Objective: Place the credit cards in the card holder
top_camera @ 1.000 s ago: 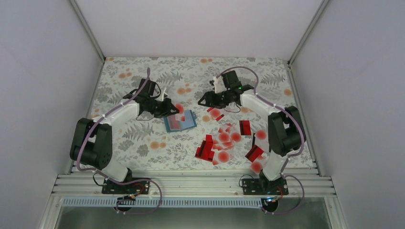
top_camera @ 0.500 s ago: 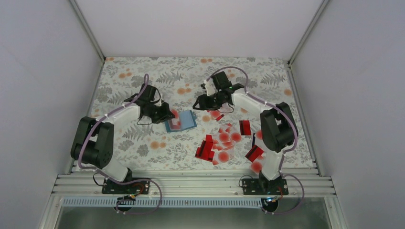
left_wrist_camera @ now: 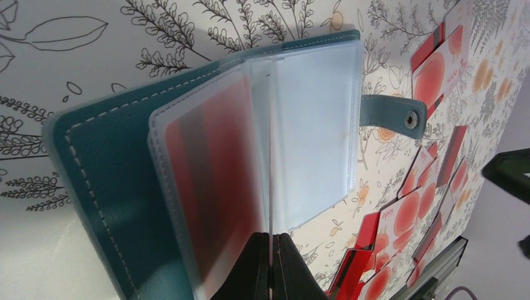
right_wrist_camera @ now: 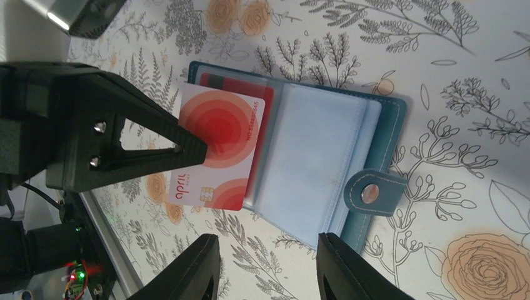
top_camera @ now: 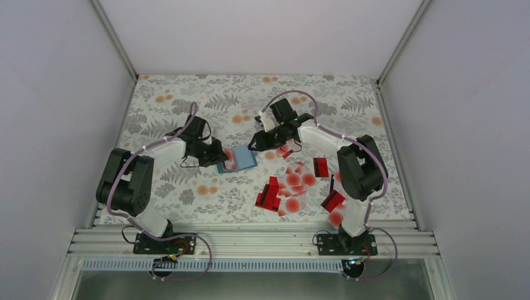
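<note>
The left jaws (left_wrist_camera: 271, 245) are clenched on 1 pale, red-dotted credit card (right_wrist_camera: 219, 131), holding it at the mouth of the card holder (right_wrist_camera: 390, 128). The holder lies open near the middle of the counter (top_camera: 187, 100), with a red card (right_wrist_camera: 234, 85) already in its clear sleeve and the snap tab (right_wrist_camera: 369, 192) splayed outward. The right jaws (right_wrist_camera: 272, 275) hover released above it, gripping nothing.

Nothing seems to pin the holder down, so a push from the card could slide it over the cloth. A corner could snag the sleeve lip and the card could bow or twist out of the thin pinch. The 2 arms are close and could collide.

The loose credit cards (top_camera: 294, 184) lie toward the near right corner. The counter has a floral cloth, plain white walls, and an aluminium rail (top_camera: 250, 240) on the near edge.
</note>
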You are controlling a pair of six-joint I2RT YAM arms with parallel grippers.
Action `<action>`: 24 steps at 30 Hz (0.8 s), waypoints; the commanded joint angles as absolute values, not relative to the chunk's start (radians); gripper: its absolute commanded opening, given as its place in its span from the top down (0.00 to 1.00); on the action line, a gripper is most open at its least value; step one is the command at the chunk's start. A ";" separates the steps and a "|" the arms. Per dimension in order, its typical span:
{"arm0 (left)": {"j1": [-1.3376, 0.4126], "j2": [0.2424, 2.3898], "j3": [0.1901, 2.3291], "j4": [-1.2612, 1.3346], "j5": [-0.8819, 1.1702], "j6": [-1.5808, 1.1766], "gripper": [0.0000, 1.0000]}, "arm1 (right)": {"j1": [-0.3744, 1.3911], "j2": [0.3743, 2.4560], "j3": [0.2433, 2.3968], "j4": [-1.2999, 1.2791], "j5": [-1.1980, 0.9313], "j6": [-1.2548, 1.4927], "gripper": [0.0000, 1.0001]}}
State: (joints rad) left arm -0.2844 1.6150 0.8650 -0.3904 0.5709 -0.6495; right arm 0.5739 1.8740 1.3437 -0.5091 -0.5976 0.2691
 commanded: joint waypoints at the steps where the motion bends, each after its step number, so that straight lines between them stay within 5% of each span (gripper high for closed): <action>1: -0.290 1.632 0.857 -0.353 0.597 -0.663 0.98 | 0.588 1.869 1.307 -0.464 -0.623 0.223 0.60; 24: -0.291 1.663 0.855 -0.332 0.624 -0.663 0.98 | 0.596 1.949 1.258 -0.400 -0.638 0.172 0.61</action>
State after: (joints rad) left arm -0.2890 1.6485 0.8577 -0.3470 0.6067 -0.6518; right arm 0.5842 1.9175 1.2625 -0.4225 -0.6464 0.2005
